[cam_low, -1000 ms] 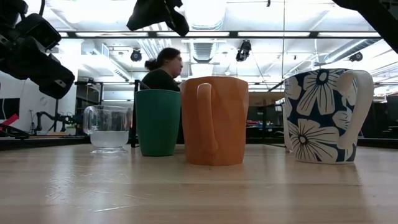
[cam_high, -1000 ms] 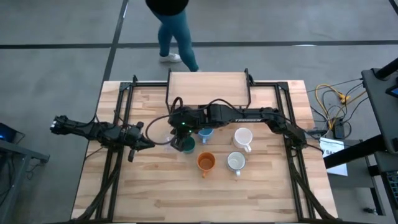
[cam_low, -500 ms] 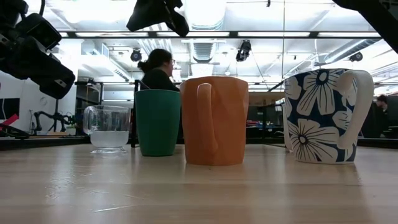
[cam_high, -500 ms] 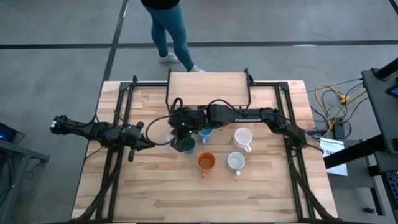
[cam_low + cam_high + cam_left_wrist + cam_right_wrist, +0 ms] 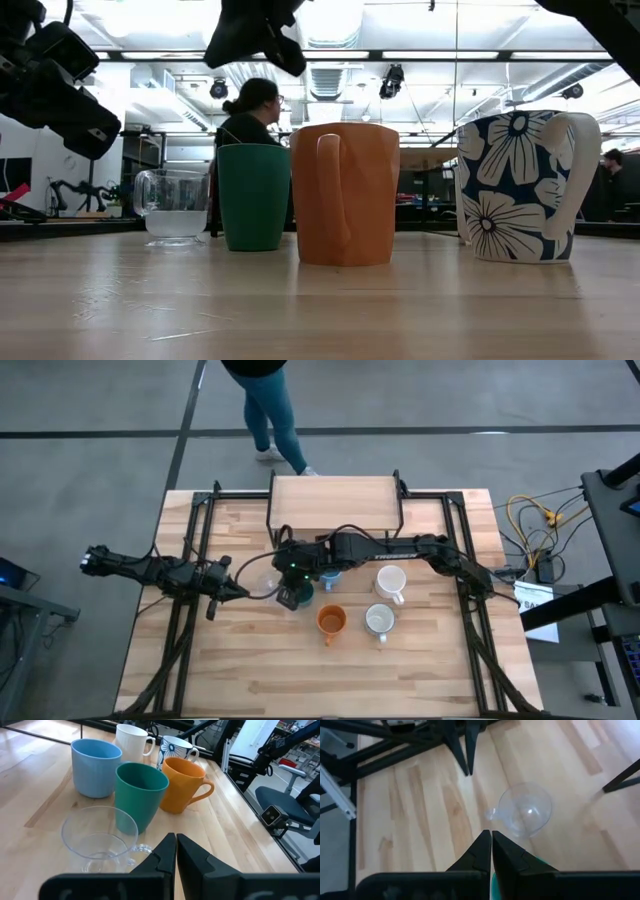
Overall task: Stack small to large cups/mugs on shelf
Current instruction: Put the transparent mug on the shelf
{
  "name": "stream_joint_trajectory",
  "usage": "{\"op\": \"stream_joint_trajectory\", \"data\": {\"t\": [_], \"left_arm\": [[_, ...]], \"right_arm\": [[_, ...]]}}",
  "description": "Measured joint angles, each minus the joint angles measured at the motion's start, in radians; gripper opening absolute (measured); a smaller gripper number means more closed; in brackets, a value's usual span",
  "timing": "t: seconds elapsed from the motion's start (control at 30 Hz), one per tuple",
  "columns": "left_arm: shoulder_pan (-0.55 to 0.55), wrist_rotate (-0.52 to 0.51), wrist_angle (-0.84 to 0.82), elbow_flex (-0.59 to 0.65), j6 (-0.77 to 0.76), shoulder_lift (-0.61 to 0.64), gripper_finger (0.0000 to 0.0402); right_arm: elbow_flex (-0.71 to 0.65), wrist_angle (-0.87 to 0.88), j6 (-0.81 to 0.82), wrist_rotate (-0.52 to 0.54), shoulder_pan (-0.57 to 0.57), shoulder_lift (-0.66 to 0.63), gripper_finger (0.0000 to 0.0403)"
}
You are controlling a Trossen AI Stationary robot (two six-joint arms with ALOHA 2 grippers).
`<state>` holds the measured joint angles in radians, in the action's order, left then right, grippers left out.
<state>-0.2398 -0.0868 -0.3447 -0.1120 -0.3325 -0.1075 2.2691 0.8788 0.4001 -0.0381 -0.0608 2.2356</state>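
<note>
hovering lower now over dark green cup [image 5: 297, 593], right gripper [image 5: 288, 600] pinched shut, empty; left gripper [image 5: 243, 592] shut near clear glass [image 5: 262, 578]; stacking unstarted.

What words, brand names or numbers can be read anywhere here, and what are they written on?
White lettering on the dark right arm, seen from above: the brand name TROSSEN.
No print on the orange handled mug; the white mug with blue flowers bears only its pattern.
No other text shows on the wooden table or the light-wood shelf.
</note>
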Motion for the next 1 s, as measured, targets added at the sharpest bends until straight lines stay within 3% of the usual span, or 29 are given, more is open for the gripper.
{"op": "stream_joint_trajectory", "data": {"t": [0.37, 1.0], "left_arm": [[0.0, 0.0, 0.0, 0.0, 0.0, 0.0, 0.0], [0.0, 0.0, 0.0, 0.0, 0.0, -0.004, 0.0]], "right_arm": [[-0.041, 0.011, 0.012, -0.022, 0.0, 0.0, 0.0009], [-0.042, 0.209, 0.011, -0.021, 0.0, 0.0, 0.0009]]}}
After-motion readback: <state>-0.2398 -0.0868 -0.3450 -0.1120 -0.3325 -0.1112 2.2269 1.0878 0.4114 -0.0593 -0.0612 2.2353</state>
